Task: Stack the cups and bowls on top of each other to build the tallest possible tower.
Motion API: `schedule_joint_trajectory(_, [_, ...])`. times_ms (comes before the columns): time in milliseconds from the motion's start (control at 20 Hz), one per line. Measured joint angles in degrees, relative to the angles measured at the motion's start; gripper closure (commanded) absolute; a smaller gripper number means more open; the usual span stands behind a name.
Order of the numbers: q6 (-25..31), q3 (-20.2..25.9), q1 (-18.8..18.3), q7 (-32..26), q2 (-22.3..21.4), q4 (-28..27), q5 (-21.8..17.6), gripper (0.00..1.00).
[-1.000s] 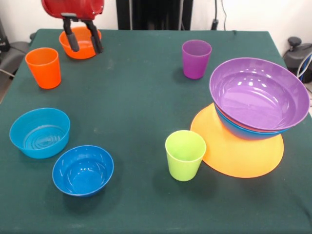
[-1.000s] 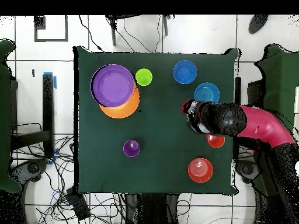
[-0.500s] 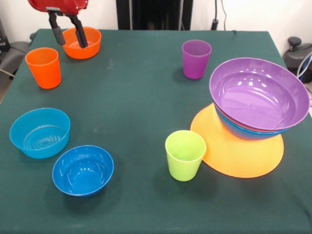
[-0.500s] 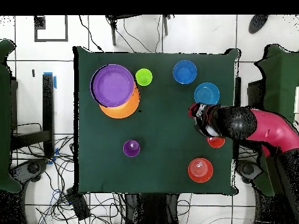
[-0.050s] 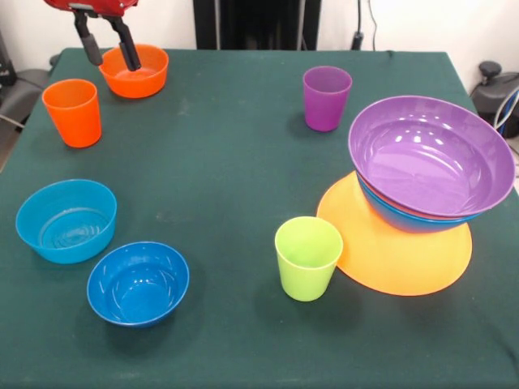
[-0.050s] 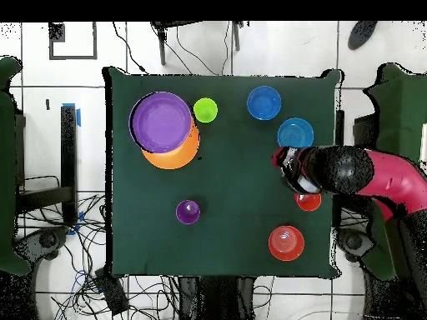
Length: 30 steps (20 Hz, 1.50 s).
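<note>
My gripper (image 5: 113,61) hangs open and empty at the far left, its fingertips showing just in front of the small orange bowl's (image 5: 135,71) left rim. The orange cup (image 5: 73,112) stands upright beside it. At the right, the tower is the purple bowl (image 5: 430,154) tilted on a blue bowl (image 5: 401,219), both on the flat orange-yellow plate (image 5: 397,255). The purple cup (image 5: 327,97) and lime green cup (image 5: 307,257) stand alone. From overhead, the gripper (image 6: 287,166) lies between the light blue bowl (image 6: 295,133) and the partly hidden orange cup (image 6: 308,202).
A light blue bowl (image 5: 66,220) and a dark blue bowl (image 5: 138,282) sit upright at the near left. The green table (image 5: 227,162) ends close behind the orange bowl. Overhead, the arm (image 6: 375,179) reaches in over the right edge.
The gripper has risen and drifted left in the front view, still open and empty. No cup or bowl has moved.
</note>
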Motion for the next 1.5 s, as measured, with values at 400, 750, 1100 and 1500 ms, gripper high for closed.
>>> schedule_joint_trajectory(400, [0.1, 0.0, -0.1, 0.0, 1.1, -1.4, -1.0, 0.0])
schedule_joint_trajectory(750, [0.1, 0.0, -0.3, 0.0, 2.9, -1.5, -3.5, 0.0])
schedule_joint_trajectory(1100, [0.1, 0.0, -0.5, 0.0, 4.4, -1.5, -6.5, 0.0])
schedule_joint_trajectory(1500, [0.1, 0.0, -0.8, 0.0, 5.4, -1.5, -8.5, 0.0])
